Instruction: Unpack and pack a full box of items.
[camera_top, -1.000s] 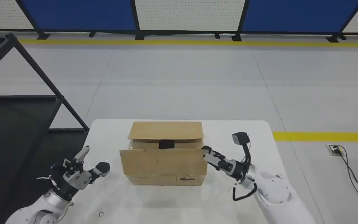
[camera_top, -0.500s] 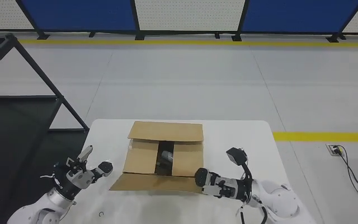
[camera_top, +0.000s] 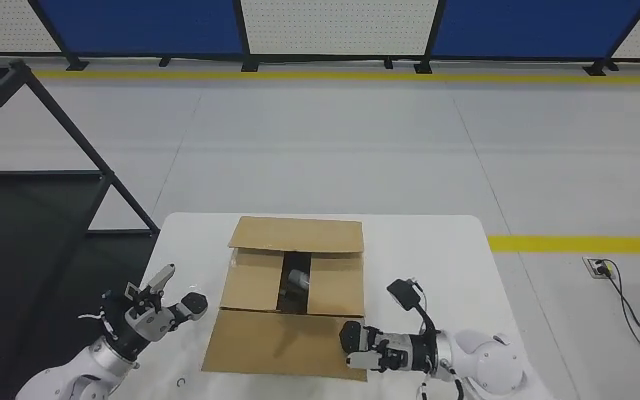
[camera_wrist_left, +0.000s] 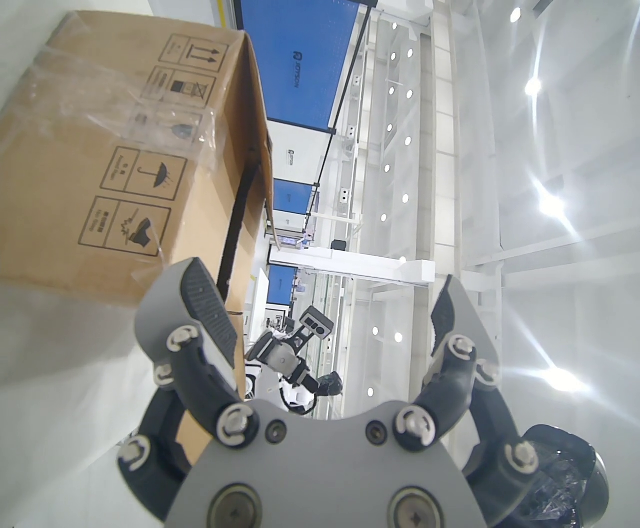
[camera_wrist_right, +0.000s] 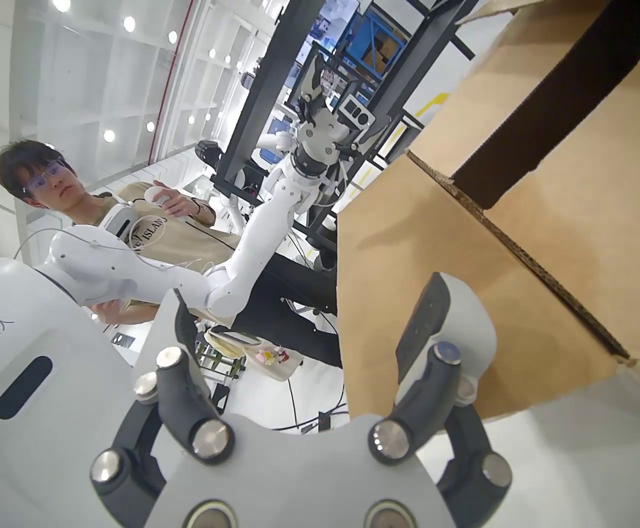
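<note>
— Cardboard box (camera_top: 250, 282): where does it sit, seen from above?
— In the middle of the white worktop (camera_top: 420, 240), opened. Its far flap (camera_top: 295, 233) is folded back and its near flap (camera_top: 275, 345) lies out towards the robot. The two inner flaps leave a slot between them, where a grey item (camera_top: 297, 283) shows. I cannot tell what it is.
— And the tools?
— The right tool (camera_top: 352, 345) is at the near flap's right corner, overlapping its edge. The left tool (camera_top: 180, 288) is off the box's left side, near it but apart, with its fingers spread.
— What does the left wrist view show?
— The left tool (camera_wrist_left: 325, 285) is wide, with nothing between its fingers. The box (camera_wrist_left: 125, 165) stands on the worktop (camera_wrist_left: 50, 350) beyond one finger (camera_wrist_left: 210, 310). The side wall that bears the handling symbols and clear tape is turned towards the tool. None of the cardboard lies inside the gap.
— And the right wrist view?
— The right tool (camera_wrist_right: 307, 295) is wide too, and holds nothing. The near flap (camera_wrist_right: 500, 300) is close in front of it, and the flap's cut edge runs down through the gap between the fingers. One finger (camera_wrist_right: 440, 325) lies across the cardboard's face, but I cannot tell whether it touches. Farther off, the left tool (camera_wrist_right: 320, 115) stands with its fingers spread beside a black frame (camera_wrist_right: 270, 100).
</note>
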